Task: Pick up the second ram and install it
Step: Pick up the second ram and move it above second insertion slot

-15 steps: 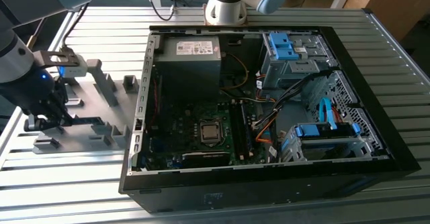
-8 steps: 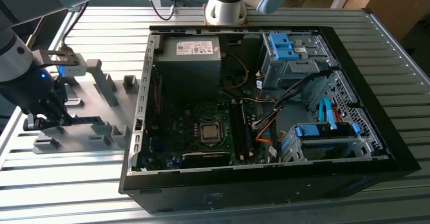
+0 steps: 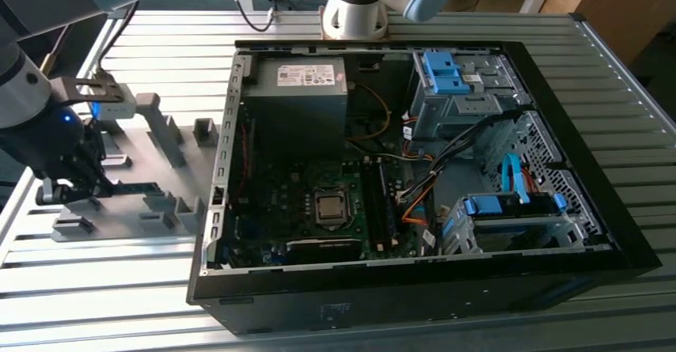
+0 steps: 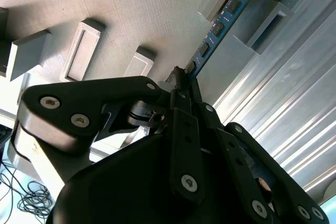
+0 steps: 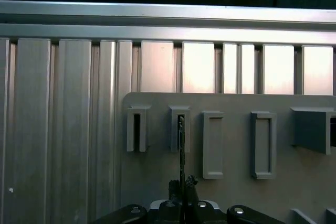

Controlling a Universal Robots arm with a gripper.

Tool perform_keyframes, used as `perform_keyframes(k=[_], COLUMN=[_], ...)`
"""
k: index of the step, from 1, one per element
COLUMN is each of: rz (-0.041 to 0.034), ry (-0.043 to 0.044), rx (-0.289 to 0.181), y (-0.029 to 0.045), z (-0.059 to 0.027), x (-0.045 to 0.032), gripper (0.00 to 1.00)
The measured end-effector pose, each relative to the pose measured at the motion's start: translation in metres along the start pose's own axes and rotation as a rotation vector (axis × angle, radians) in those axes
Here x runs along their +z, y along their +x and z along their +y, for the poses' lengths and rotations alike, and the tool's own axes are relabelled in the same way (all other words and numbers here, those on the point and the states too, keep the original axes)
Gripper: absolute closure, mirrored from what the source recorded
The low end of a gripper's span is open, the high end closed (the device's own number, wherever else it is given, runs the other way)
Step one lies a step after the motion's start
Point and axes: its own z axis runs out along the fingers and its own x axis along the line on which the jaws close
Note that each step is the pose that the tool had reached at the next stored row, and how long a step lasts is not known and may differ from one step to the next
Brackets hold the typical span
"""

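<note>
The second ram [image 4: 220, 22] is a thin blue-green board with black chips. It stands on edge over the grey fixture plate [image 4: 131, 9], and its far end is over a slotted fixture block [image 5: 179, 113]. My gripper [image 4: 182, 77] is shut on the ram's near end, one finger on each flat side. In the first wrist view the ram [image 5: 181, 145] appears edge-on, running from the gripper [image 5: 181, 183] up over that block. In the exterior view my gripper [image 3: 69, 187] hangs low over the fixture plate [image 3: 127, 210], on the exterior view's left, well apart from the open computer case [image 3: 591, 210].
The case lies open with its motherboard [image 3: 306, 202], grey power supply [image 3: 296, 75] and blue drive cages [image 3: 507, 210] exposed. Several empty grey blocks [image 5: 262, 145] stand on the plate. Ribbed aluminium table slats [image 5: 63, 129] surround it. The arm's base [image 3: 354, 8] stands behind the case.
</note>
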Motion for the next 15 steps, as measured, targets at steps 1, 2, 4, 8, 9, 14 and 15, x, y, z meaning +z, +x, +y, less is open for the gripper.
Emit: perform_keyframes(k=[1, 2, 4, 8, 9, 14, 15], rz=[0.0000, 0.0001, 0.0000, 0.0000, 0.0001, 0.0000, 0.0000], ry=[0.0000, -0.0001, 0.0000, 0.0000, -0.0001, 0.0000, 0.0000], rx=[0.000, 0.000, 0.000, 0.000, 0.000, 0.000, 0.000], y=[0.0000, 0.0000, 0.0000, 0.0000, 0.0000, -0.0001, -0.0001], z=[0.0000, 0.0000, 0.0000, 0.0000, 0.0000, 0.0000, 0.0000], x=[-0.0002, -0.0004, -0.0006, -0.0013, -0.0016, -0.0033, -0.0037], gripper=[0.86, 0.86, 0.86, 0.86, 0.86, 0.86, 0.86])
